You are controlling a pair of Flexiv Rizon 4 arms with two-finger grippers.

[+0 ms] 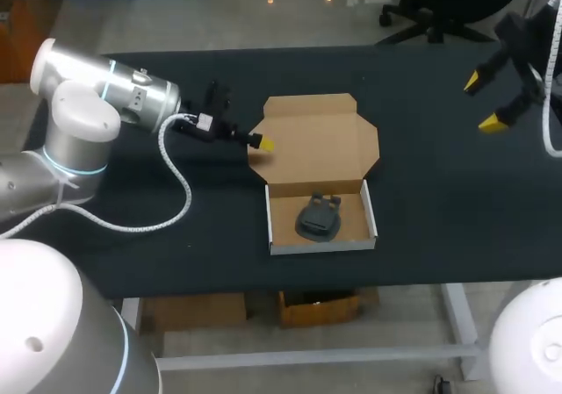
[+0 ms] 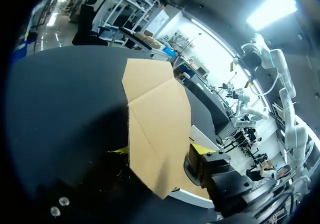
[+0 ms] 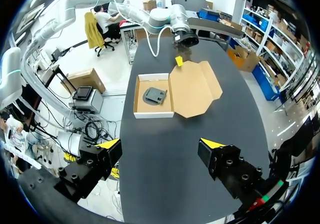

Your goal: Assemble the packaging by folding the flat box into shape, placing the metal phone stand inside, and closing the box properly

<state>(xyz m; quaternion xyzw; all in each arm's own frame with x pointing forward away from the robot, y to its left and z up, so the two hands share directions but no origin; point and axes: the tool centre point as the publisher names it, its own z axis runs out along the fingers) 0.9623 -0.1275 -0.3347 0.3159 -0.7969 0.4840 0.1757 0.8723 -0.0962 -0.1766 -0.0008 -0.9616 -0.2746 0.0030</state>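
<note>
The left gripper [image 2: 161,149] is open, with the left edge of the lid [image 1: 320,139] between its fingers. The lid lies flat behind the box [image 1: 321,246], which holds the stand [image 1: 318,217]. The open right gripper [image 1: 482,103] hangs far away.

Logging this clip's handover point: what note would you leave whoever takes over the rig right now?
Left gripper: open, at the left edge of the open brown cardboard lid.
Right gripper: open, empty, raised off to the right.
Brown cardboard box tray is folded up; dark metal phone stand lies inside.
To do: fold the lid over and close it.
</note>
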